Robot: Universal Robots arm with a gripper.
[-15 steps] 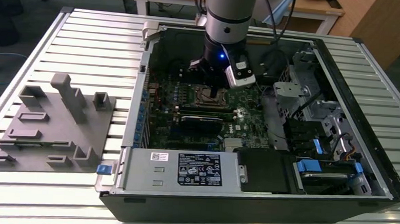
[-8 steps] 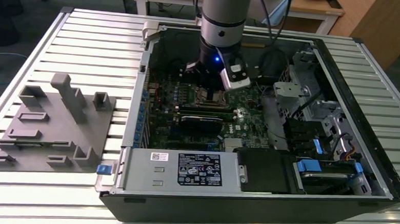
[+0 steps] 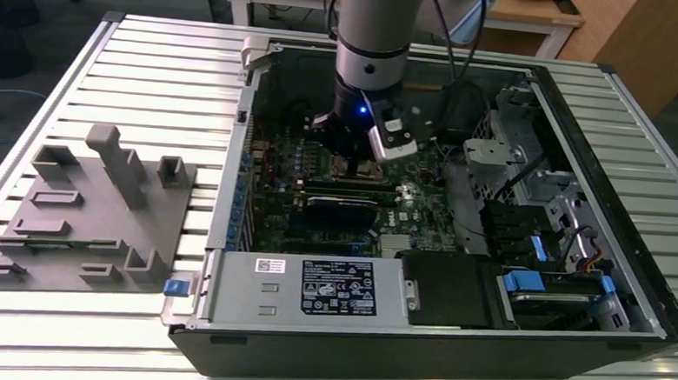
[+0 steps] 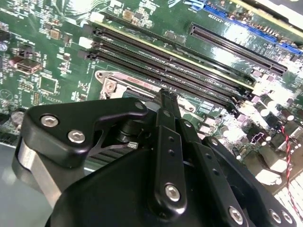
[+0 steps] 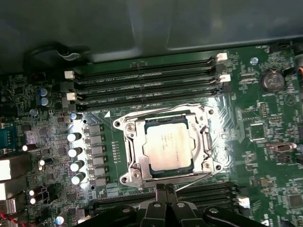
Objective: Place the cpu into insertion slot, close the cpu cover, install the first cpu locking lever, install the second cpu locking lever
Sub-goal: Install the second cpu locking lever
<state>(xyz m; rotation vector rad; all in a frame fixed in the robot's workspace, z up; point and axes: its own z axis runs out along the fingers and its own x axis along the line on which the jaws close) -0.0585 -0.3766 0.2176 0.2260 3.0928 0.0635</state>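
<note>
- The bench, a slatted metal surface, carried the open case on its side, so that the board faced up for access from above.
- A grey fixture stood on the bench at the exterior view's left, well apart from the work; its pockets appeared meant for parts.
- The arm reached straight down into the case, over the socket area.
- The board lay flat, with the long memory slots just beside the socket.
- The gripper hung at the socket's edge, its tip near a thin lever running along that edge. Its fingers looked drawn together and held no visible object; contact with the lever could not be confirmed.
- The cover lay flat around the chip, framing it through its cut-out, apparently closed.
- The slot was occupied and largely hidden beneath the cover.
- The cpu sat in the slot, metal top up and square to the frame, which suggested the placing step was done.
</note>
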